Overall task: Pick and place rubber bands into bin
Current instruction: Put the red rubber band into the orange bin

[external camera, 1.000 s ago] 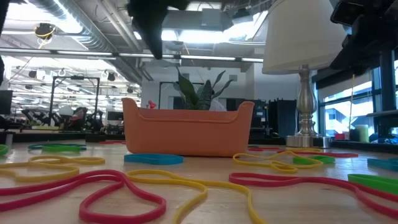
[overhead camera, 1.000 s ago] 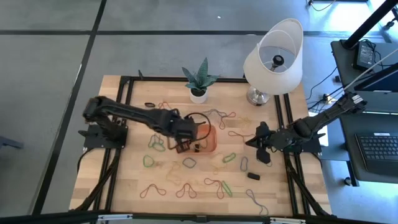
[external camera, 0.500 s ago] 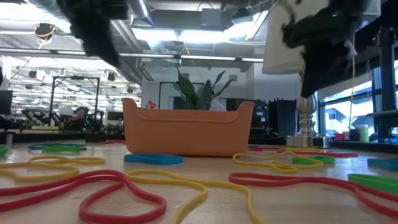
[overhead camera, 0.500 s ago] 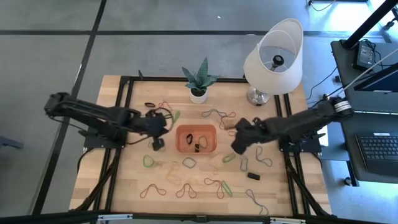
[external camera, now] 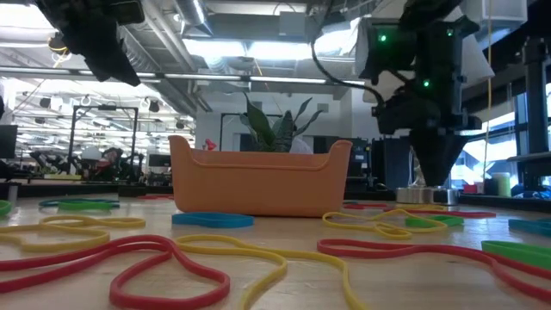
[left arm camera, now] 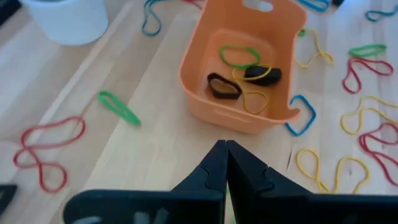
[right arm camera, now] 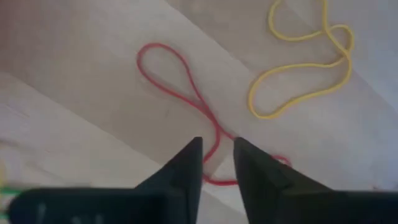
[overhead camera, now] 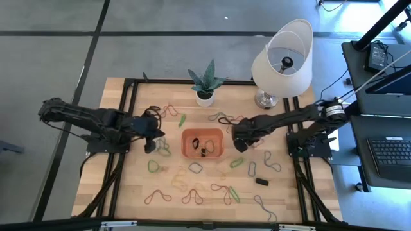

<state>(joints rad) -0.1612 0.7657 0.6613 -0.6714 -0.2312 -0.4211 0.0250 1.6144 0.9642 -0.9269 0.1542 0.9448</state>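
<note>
The orange bin stands on its base at the table's middle, with green, black and yellow rubber bands lying inside. Several more rubber bands lie flat around it on the wood. My left gripper is shut and empty, hanging left of the bin above the table; the left wrist view shows its closed fingertips. My right gripper points down just right of the bin, open by a narrow gap, above a red rubber band. The low view shows it clear of the table.
A white plant pot and a lamp stand along the far edge. A small black piece lies near the right front. A yellow band lies beside the red one. The black frame borders the wood.
My left gripper has drawn back from over the bin toward the table's left edge. My right gripper has swung from the table's right side toward the bin, come down, and tipped from slanting to pointing down.
</note>
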